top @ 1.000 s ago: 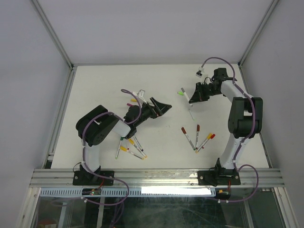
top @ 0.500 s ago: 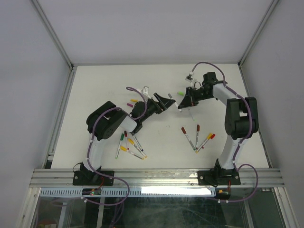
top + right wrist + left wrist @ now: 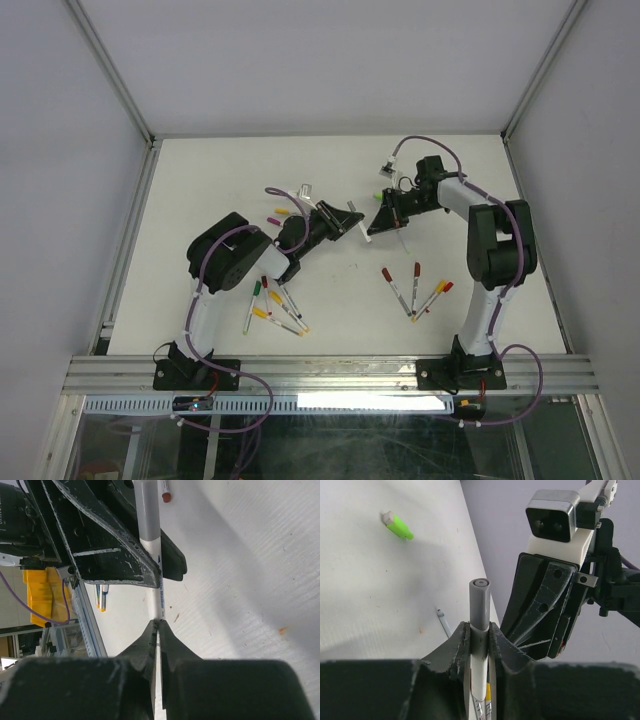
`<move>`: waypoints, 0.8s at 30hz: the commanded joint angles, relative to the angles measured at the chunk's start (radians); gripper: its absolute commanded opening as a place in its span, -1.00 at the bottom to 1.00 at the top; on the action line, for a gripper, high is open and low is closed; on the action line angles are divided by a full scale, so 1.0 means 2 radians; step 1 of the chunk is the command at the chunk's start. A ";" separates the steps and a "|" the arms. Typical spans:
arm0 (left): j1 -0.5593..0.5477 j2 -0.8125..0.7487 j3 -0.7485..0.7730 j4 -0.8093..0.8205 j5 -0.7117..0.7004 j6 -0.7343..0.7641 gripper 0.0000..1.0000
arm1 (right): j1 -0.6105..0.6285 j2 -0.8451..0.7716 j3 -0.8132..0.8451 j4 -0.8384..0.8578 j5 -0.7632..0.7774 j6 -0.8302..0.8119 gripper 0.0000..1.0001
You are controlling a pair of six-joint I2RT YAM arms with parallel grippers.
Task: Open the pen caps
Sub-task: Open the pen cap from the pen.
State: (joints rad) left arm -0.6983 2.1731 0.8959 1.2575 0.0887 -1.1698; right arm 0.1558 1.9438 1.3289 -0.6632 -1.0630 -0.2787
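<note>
A white pen with a grey end (image 3: 480,600) is held in the air between both grippers. My left gripper (image 3: 479,627) is shut on its barrel, and the grey end sticks out past the fingertips. My right gripper (image 3: 157,624) is shut on the thin printed end of the same pen (image 3: 149,525). The two grippers meet at mid-table, left gripper (image 3: 340,218) and right gripper (image 3: 380,220) nearly touching. A loose green pen cap (image 3: 397,526) lies on the table behind them, the same green cap (image 3: 378,196) just above the right gripper.
Capped pens with yellow, red and green caps lie in a cluster (image 3: 275,305) at front left. Another cluster (image 3: 415,288) with red and yellow caps lies at front right. A purple cap (image 3: 273,219) and a yellow one (image 3: 281,211) sit by the left arm. A thin rod (image 3: 442,621) lies on the table.
The right arm carried the pen left toward the middle. The left arm reached right to meet it, and its jaws went from wide open to shut on the pen.
</note>
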 commanded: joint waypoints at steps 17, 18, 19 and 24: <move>0.003 -0.061 -0.098 0.241 0.042 0.055 -1.00 | -0.005 -0.183 -0.061 0.058 -0.042 -0.034 0.06; 0.002 -0.072 -0.108 0.241 0.045 0.065 -1.00 | -0.004 -0.207 -0.071 0.073 -0.041 -0.030 0.13; 0.001 -0.083 -0.118 0.242 0.046 0.078 -1.00 | -0.003 -0.242 -0.086 0.095 -0.043 -0.023 0.26; -0.016 -0.146 -0.158 0.242 0.032 0.143 -1.00 | 0.007 -0.360 -0.199 0.246 -0.065 0.028 0.97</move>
State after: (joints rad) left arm -0.7021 2.0163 0.6216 1.4441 0.1593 -1.0264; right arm 0.1547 1.3663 1.0672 -0.4484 -1.1240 -0.2943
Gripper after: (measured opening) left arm 0.099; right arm 0.896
